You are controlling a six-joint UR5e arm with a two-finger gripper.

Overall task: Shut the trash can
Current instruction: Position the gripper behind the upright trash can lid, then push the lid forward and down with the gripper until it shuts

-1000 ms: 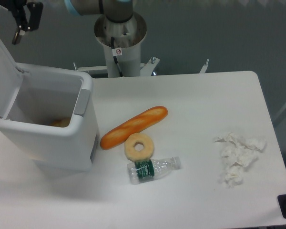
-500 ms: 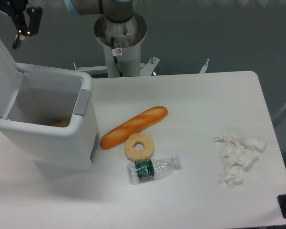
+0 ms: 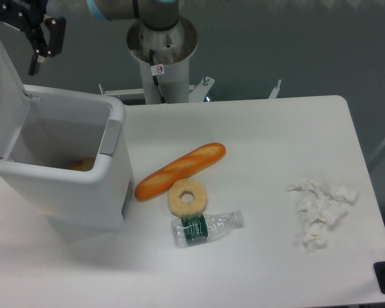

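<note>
Pincer poised above the raised lid, closing push not yet made

Approach is the step in hand. The pincer hangs at the top left of the view, up off the counter, its dark fingers pointing downward; one finger shows plainly, the other is lost against the dark body of the tool, so I cannot tell whether it is spread or clenched. Nothing appears to be held in it.

Below and slightly to the right of the pincer stands the trash can, the large white bin at the left end of the counter. Its lid is tipped up and back, leaning away from the opening, with its upper edge just beside and below the fingertips, though apart from them as far as this view lets me judge. The grey latch sits on the bin's rim, lower and to the right of the pincer. Something yellowish lies inside the bin, too hidden to name.

Well away, down and to the right, lie a baguette, a ring-shaped bun, a plastic bottle and, farther still, crumpled tissue. None bears on the task.

The next move, as I judge it, calls for getting behind the lid's top edge and pressing it forward and down over the opening until it meets the latch side, following the hinge's arc rather than pushing straight down.
</note>
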